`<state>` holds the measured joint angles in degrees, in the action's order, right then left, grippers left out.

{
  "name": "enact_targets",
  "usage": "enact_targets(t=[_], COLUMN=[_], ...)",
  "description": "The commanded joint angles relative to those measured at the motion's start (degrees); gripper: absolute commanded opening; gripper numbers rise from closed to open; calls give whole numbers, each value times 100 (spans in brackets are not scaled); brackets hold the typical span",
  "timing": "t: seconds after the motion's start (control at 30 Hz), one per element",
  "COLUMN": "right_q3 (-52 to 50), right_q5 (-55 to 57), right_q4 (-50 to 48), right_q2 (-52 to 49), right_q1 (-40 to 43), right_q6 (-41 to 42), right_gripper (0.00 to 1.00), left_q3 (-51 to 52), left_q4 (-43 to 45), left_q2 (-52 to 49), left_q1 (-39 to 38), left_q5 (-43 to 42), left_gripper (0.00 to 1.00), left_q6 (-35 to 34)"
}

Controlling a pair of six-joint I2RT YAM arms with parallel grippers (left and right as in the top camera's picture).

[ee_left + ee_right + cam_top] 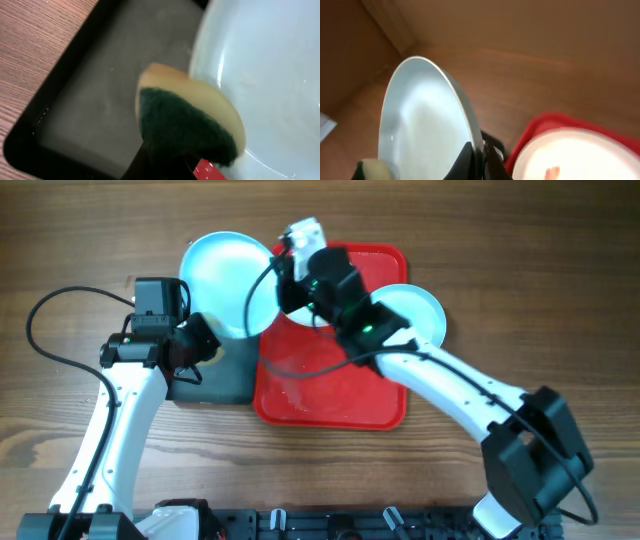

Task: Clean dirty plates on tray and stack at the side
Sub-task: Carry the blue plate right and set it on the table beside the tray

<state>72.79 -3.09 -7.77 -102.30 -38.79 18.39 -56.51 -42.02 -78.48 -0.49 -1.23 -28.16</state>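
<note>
Edgewise, the pale blue plate (pixel 222 280) sits rim-clamped in the right end effector (pixel 480 157).

left gripper (pixel 207 340), right gripper (pixel 283 282) clenched

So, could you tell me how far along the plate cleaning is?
Done: no cleaned stack shows beside the red tray yet. In hand: the right gripper holds a pale blue plate tilted over the black tray, with the left gripper bringing a sponge to it. Left: the smeared white plate and another pale blue one.
</note>
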Motion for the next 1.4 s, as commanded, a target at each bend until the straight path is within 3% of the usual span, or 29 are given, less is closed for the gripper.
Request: enact_targets(t=[0.0,0.13,0.27,0.47,0.73,1.07,1.37], right_q3=[87,87,87,87,76,-17,-17], right_q5=[-817,-907,-1043,-1054,-531,857,1099], right_q4=[404,1005,1718,2636,3086,3342,3563], right_q2=[295,507,815,1045,999,219,-422], right_q1=[374,964,1779,3453,4999,5425,5423], right_q6=[817,695,706,573,584,874,866], right_gripper=[4,4,4,4,4,4,4], left_q3=[-33,-33,-31,11,17,17,17], left_q4=[0,22,306,562,540,540,616], left_q2=[37,37,37,35,-17,-17,-17], left_q1=[-15,-15,-15,-15,-39,-302,-304], left_q5=[-22,-46,-581,-647,-647,-643,-640], left_gripper=[4,4,4,4,4,4,4], left_q6=[76,177,822,850,850,850,876])
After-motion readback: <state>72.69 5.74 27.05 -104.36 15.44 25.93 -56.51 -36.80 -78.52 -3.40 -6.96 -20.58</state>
